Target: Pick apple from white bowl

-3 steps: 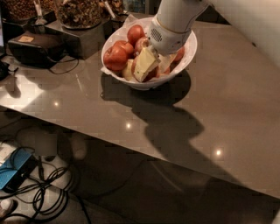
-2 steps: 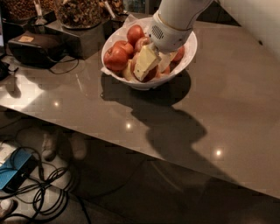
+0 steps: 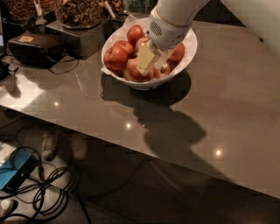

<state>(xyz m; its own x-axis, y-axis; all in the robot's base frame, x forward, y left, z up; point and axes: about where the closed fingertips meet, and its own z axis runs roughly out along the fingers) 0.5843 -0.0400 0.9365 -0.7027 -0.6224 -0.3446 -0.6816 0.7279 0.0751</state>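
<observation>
The white bowl [image 3: 189, 56] stands on the grey-brown table, lined with white paper and filled with several red apples. One apple [image 3: 116, 57] lies at the bowl's left, another [image 3: 135, 33] at the back, and a third [image 3: 177, 52] at the right. My gripper [image 3: 154, 65] reaches down from the upper right on a white arm. It is at about the height of the bowl's rim, just over the front middle apples, and it hides part of them.
Dark containers of nuts [image 3: 78, 13] stand behind the bowl at the upper left, next to a black device [image 3: 37, 46] with a cable. The table's front edge [image 3: 131, 146] runs diagonally. Below it, cables and a blue box [image 3: 15, 170] lie on the floor.
</observation>
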